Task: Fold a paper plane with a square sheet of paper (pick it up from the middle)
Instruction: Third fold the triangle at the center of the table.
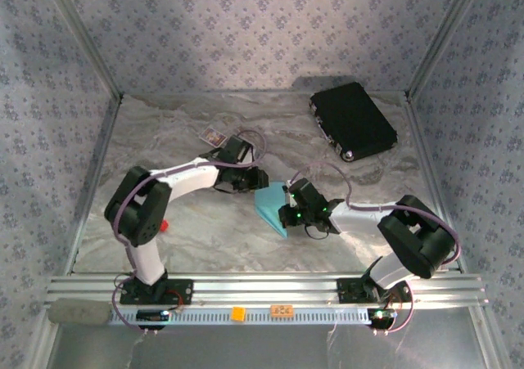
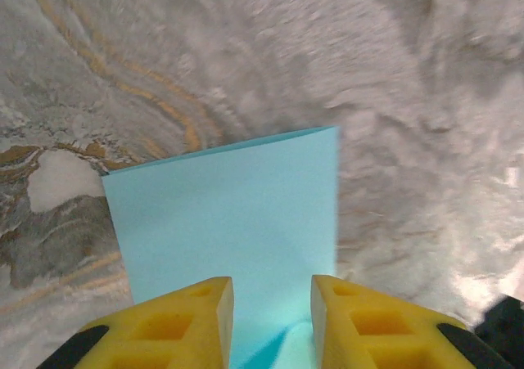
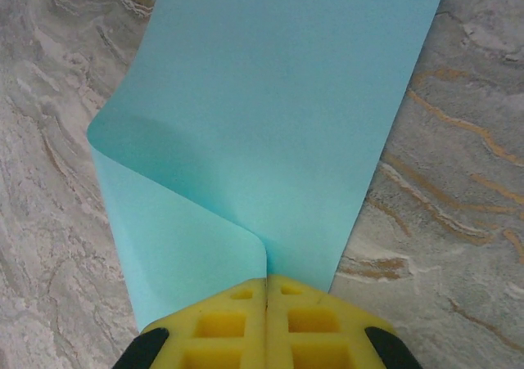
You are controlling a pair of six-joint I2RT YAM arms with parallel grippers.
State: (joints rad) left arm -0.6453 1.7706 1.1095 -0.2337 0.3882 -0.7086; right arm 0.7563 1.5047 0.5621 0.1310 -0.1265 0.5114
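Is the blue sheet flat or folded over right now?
Folded over, loosely: the square sheet of paper curls back onto itself, both layers pinched in the shut right gripper; the bend looks rounded.

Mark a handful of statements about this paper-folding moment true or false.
1. The right gripper is clamped shut on the light-blue paper. True.
2. The left gripper is pressed shut. False: the left gripper is open, with paper showing in the gap.
3. The black case lies far right on the table. True.
4. The paper is already a slim dart. False: it is a sheet curled over beside the right gripper.
5. The small dark card rests on the paper. False: the card lies apart, farther back on the left.
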